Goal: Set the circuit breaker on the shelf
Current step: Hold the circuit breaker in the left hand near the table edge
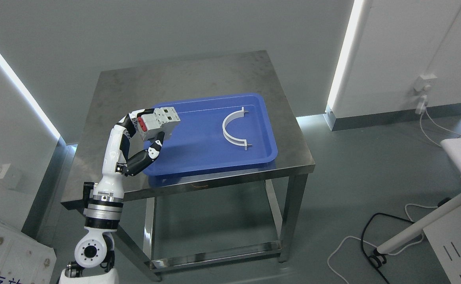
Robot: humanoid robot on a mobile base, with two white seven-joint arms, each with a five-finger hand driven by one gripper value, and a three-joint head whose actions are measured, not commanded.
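Observation:
My left hand (148, 132) comes in from the lower left and is shut on the circuit breaker (158, 123), a grey-white block with a red face. It holds the breaker lifted above the left end of the blue tray (199, 157). The thumb curls under the breaker and the fingers wrap over its top. The tray lies on a steel table (135, 85). No shelf shows clearly in this view. My right arm is out of view.
A white half-ring clamp (232, 132) lies in the right half of the tray. A white stand and table (459, 173) are at the right, with cables (356, 244) on the floor. A white panel (9, 252) sits at the lower left.

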